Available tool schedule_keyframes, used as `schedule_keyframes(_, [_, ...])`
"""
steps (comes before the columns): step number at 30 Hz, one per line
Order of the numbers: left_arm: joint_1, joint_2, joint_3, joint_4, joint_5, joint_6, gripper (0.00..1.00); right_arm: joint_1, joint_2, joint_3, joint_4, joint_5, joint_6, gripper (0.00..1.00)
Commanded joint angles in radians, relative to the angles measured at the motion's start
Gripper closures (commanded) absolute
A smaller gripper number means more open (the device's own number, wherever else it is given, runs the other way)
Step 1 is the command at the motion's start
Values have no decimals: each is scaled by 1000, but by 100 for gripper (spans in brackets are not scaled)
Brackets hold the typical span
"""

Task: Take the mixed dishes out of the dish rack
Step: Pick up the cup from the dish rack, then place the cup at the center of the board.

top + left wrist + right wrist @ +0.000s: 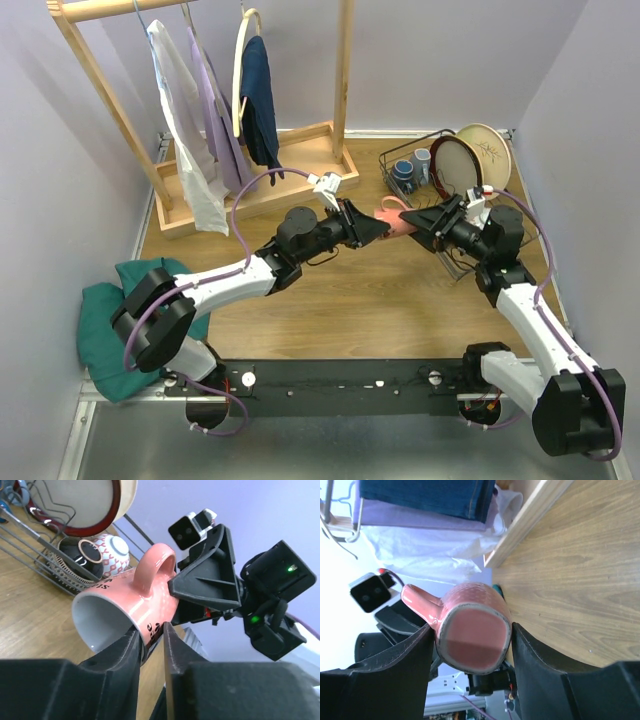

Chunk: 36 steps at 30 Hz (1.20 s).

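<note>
Your right gripper (472, 632) clamps the pink mug (145, 600) by its base, mouth facing your left gripper (150, 642), which pinches the rim.

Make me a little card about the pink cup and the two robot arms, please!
Thing held: pink mug, on its side in the air
Right tool: clamped on the mug's bottom end
Left tool: pinching the mug's rim wall
Where: over the wooden table, next to the dish rack
In the rack: red-rimmed plate, twig plate, patterned bowl
</note>
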State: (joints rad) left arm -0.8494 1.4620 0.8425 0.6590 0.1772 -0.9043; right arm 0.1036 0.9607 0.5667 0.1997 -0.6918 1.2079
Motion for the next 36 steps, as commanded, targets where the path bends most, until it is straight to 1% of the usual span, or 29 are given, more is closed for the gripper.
schedule_keyframes(1, [-10,23,-2,159,50,-64,91,11,-8,-30,92,-52,42,97])
schedule_keyframes(3, [-10,20,-8,159,51,-61,100,10,-8,-31,86,-52,36,93])
schedule_keyframes(4, [-10,17,-8,154,50,-55,100,10,-10,-33,80,-54,32,89])
schedule_keyframes(5, [-10,5,-13,145,47,-45,100,10,-11,-31,69,-51,22,74])
schedule_keyframes(7, [-10,-15,-16,101,28,-10,100,10,-14,-28,50,-49,6,57])
schedule_keyframes(8, [-8,-38,-16,75,19,8,100,10,-17,-21,20,-46,-22,41])
schedule_keyframes(9, [-5,-54,-13,10,-1,30,100,10,-20,-13,-3,-34,-39,34])
schedule_keyframes(10, [-2,-69,-8,-30,-14,82,100,10,-23,-4,-28,-26,-59,28])
schedule_keyframes(11, [1,-101,-5,-73,-31,106,100,10,-23,18,-83,-17,-102,18])
schedule_keyframes(12, [10,-120,7,-170,-47,142,100,10,-25,28,-106,-2,-123,13])
schedule_keyframes(13, [15,-135,15,-223,-88,171,100,11,-27,42,-133,9,-146,8])
schedule_keyframes(14, [21,-169,23,-273,-108,241,100,10,-27,56,-190,21,-197,0])
schedule_keyframes(15, [26,-183,42,-380,-134,275,100,11,-25,86,-228,46,-224,0])
schedule_keyframes(16, [33,-198,56,-444,-186,307,100,11,-25,102,-261,60,-252,0])
schedule_keyframes(17, [39,-213,75,-506,-223,377,100,11,-19,117,-328,75,-311,0])
schedule_keyframes(18, [44,-216,119,-636,-246,407,100,11,-16,152,-362,106,-344,0])
schedule_keyframes(19, [49,-213,147,-709,-267,442,100,10,-14,166,-394,121,-375,0])
schedule_keyframes(20, [62,-198,176,-778,-312,467,100,11,-7,180,-448,135,-439,0])
schedule_keyframes(21, [68,-186,238,-911,-330,519,100,11,-2,193,-474,162,-467,0])
schedule_keyframes(23, [88,-129,303,-1037,-369,554,100,10,7,229,-549,201,-534,0])
schedule_keyframes(24, [101,-103,366,-1152,-386,570,100,11,19,239,-572,234,-554,0])
schedule_keyframes(26, [118,-27,426,-1255,-390,607,100,11,35,274,-638,271,-611,0])
schedule_keyframes(27, [136,-3,473,-1333,-401,616,100,10,52,286,-655,296,-625,0])
schedule_keyframes(29, [154,64,513,-1393,-395,643,100,11,65,312,-700,313,-669,0])
schedule_keyframes(30, [179,89,552,-1445,-365,650,100,10,69,315,-712,322,-679,0])
schedule_keyframes(33, [214,191,627,-1533,-302,679,100,10,75,320,-729,333,-699,0])
schedule_keyframes(36, [236,260,673,-1570,-275,702,100,11,73,317,-738,339,-708,0])
